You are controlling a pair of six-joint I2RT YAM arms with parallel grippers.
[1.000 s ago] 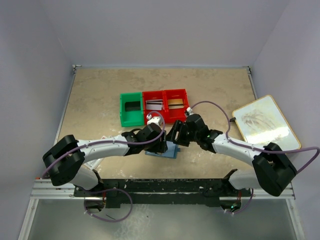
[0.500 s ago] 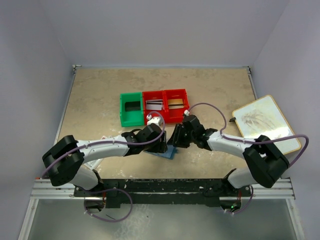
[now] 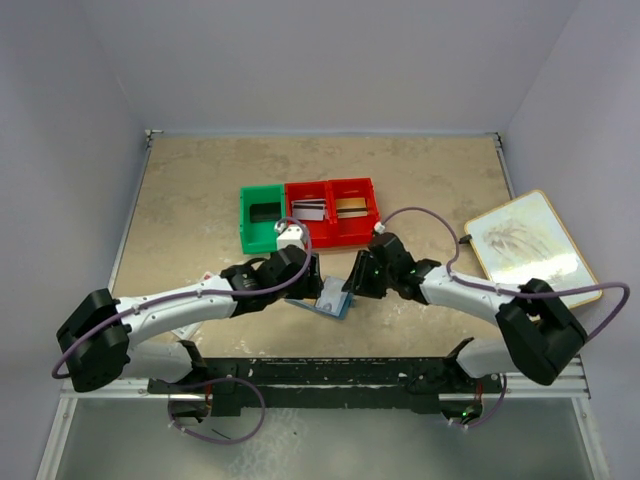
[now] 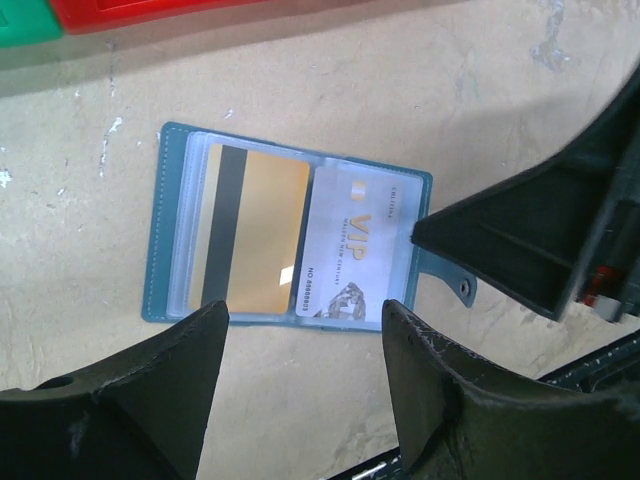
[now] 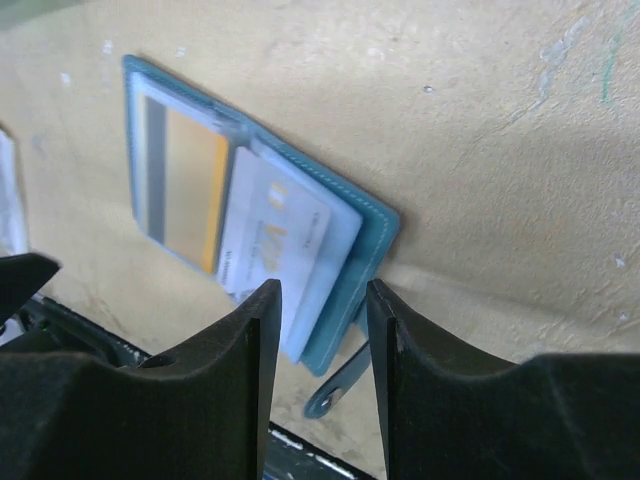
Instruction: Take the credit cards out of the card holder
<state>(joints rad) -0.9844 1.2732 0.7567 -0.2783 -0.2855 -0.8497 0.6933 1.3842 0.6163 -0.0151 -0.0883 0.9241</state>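
Card holder: the small blue bifold wallet (image 4: 164, 225) lies opened flat on the beige stone-look table (image 3: 200, 190), near its front edge and between the two arms.
Cards: a gold plastic card with a black stripe (image 4: 255, 225) sits in the wallet's left half. A pale silver card printed VIP (image 4: 345, 250) sits in the right half. Both appear tucked under clear sleeves.
Handling: expect the cards to be light, stiff and slick. The wallet looks soft and light, so it will likely slide or lift with any card you pull.
Where to hold: pinch a card by whichever short edge stands free of its sleeve, and pin the wallet by its blue border or its little clasp tab (image 4: 455, 280). I cannot tell which way the sleeves open.
Left pincer: the left gripper (image 4: 305, 320) hangs over the wallet's near edge, its jaws part open and holding nothing.
Right pincer: the right gripper (image 5: 320, 300) has its jaws slightly apart, and one fingertip meets the wallet's right edge by the tab. It shows no pinch.
Edges: the table's front edge lies just in front of the wallet, so draw cards away from it.
Open room: bare table lies left and right of the wallet. The green plastic bin (image 3: 262, 218) and the two red plastic bins (image 3: 330, 212) stand beyond it.
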